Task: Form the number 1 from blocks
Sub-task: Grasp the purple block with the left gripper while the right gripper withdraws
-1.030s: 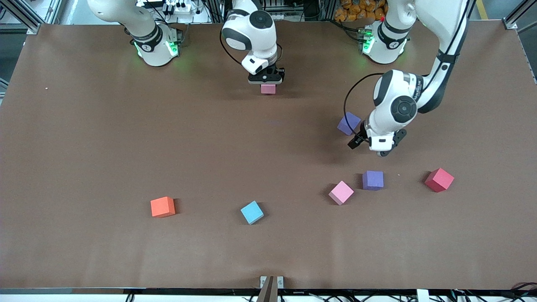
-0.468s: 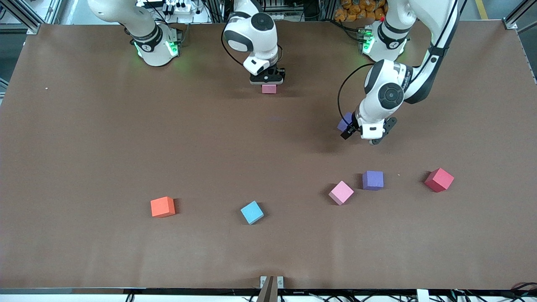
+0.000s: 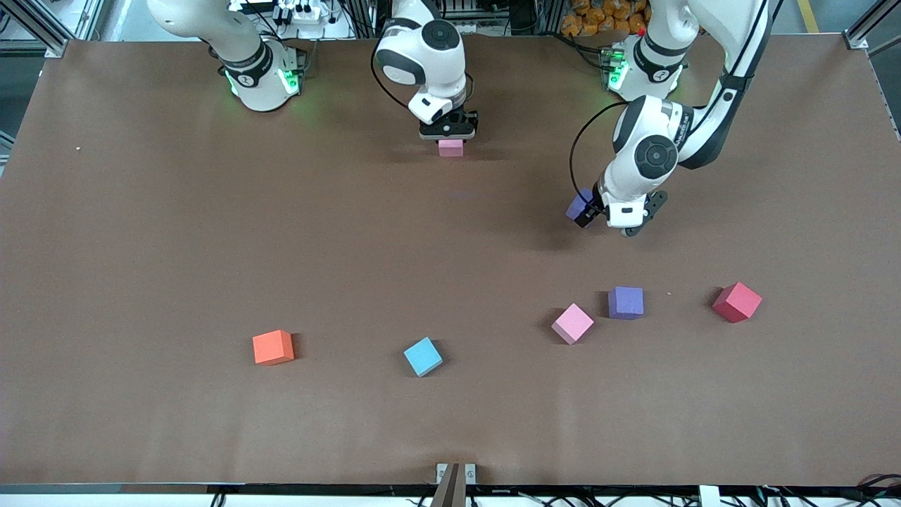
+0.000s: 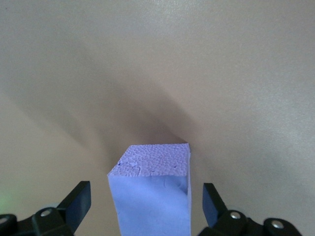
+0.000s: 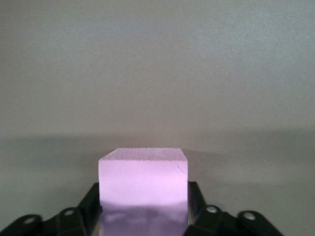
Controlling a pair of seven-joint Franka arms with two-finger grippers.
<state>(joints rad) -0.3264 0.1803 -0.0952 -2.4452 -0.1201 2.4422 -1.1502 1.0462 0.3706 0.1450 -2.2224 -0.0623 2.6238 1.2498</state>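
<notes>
Across the wide, matte brown counter (image 3: 141, 246), two glossy white arms reach from their bases, and seven small foam cubes with a grainy, matte surface are spread out: two pink, two purple, one orange, one light blue and one red. The left end effector (image 3: 618, 211) is low over one purple block (image 4: 150, 196), opened wide, its dark fingers (image 4: 78, 201) standing on either side of the cube with a clear gap at each face, so it has hold of nothing. The right end effector (image 3: 449, 134) is set down over one pink block (image 3: 450, 147), which sits on the counter right beneath it; whether it clasps that cube cannot be told. Taking the light blue block (image 3: 422, 356) as the mark: the orange block (image 3: 272, 346) lies beside it toward the right arm's end; the second pink block (image 3: 572, 323), turned cornerwise, lies toward the left arm's end and a little farther from the front camera; the second purple block (image 3: 626, 302) and then the red block (image 3: 737, 301) follow farther toward that end. The pink cube under the right end effector is much farther from the front camera than the light blue block, and the purple cube under the left end effector is farther too, toward the left arm's end.
</notes>
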